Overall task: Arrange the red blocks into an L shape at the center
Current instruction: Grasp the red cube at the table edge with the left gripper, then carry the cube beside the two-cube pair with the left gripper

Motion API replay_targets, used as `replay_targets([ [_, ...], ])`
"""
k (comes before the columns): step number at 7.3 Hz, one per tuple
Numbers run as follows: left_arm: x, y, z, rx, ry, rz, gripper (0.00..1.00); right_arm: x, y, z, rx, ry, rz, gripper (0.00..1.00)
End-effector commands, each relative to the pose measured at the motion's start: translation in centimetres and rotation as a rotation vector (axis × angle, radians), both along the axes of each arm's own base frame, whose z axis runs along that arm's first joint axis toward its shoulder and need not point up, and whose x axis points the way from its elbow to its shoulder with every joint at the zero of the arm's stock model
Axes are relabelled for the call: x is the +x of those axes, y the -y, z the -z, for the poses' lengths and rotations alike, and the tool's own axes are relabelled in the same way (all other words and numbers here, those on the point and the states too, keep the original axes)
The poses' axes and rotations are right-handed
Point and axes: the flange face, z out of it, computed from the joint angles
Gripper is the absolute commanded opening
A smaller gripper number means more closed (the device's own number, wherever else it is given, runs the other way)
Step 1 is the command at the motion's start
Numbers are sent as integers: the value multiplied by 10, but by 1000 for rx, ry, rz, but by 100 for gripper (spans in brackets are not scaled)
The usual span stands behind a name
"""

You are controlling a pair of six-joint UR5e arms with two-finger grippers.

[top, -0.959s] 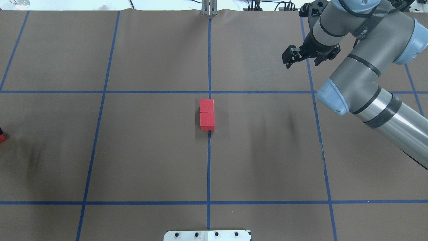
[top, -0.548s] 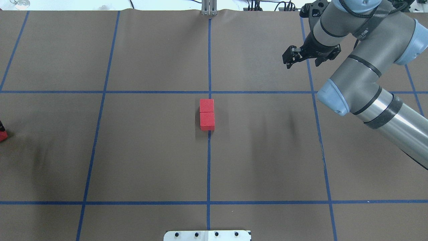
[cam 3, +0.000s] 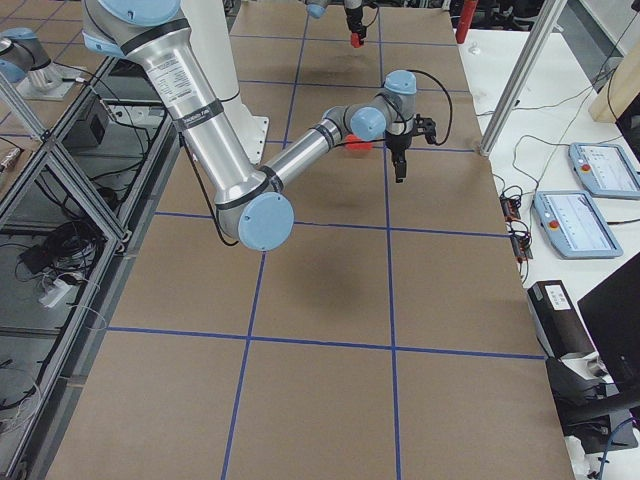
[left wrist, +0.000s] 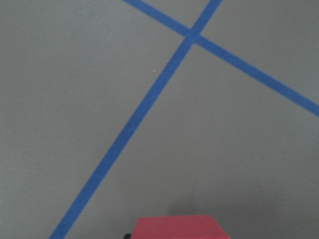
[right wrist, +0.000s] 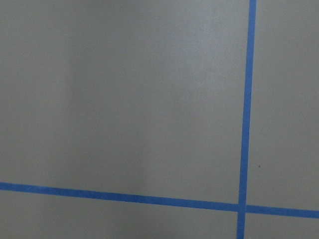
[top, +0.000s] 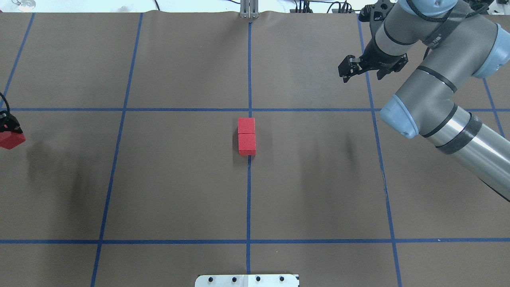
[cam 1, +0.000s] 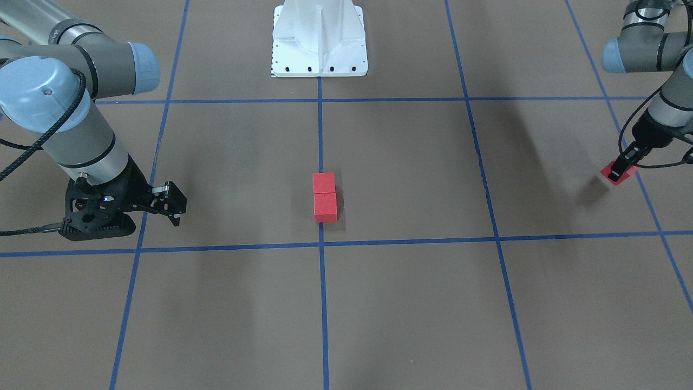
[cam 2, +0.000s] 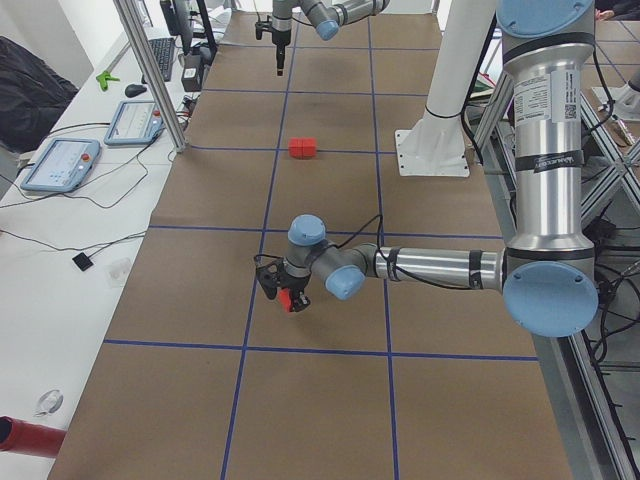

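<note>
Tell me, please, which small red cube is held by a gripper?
The lone matte red cube far left, in the left gripper; the other two lie free, touching.

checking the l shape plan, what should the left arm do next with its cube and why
Probably carry it in toward the centre. The left gripper grips the third small matte red cube far out on the robot's left, while two more red cubes sit touching in line on the middle blue tape line, an L missing its foot.
</note>
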Motion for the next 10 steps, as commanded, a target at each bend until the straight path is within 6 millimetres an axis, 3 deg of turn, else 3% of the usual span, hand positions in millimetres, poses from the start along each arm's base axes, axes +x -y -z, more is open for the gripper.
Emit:
replay_targets([
  [1,34,60,77,-70,25,19,0,-2,0,0,0,0,3,99],
  [3,63,107,155,-191,-7,150,0,-2,1,-6,-8,-8,3,99],
  [4,75,115,181,-244,-41,223,0,-2,0,-4,-7,-1,7,99],
  [6,134,112,237,-333,-109,304,0,-11,-8,-5,-13,1,19,99],
  [7,165,102,262,-406,-116,344,0,-34,-23,-3,-13,1,53,99],
  [8,211,90,305,-473,-98,355,0,-36,-24,-4,-17,3,59,99],
  [9,252,74,328,-522,-37,370,0,-32,-29,-3,-5,5,61,99],
  [10,294,59,330,-557,-7,409,0,-22,-26,-3,6,6,55,99],
])
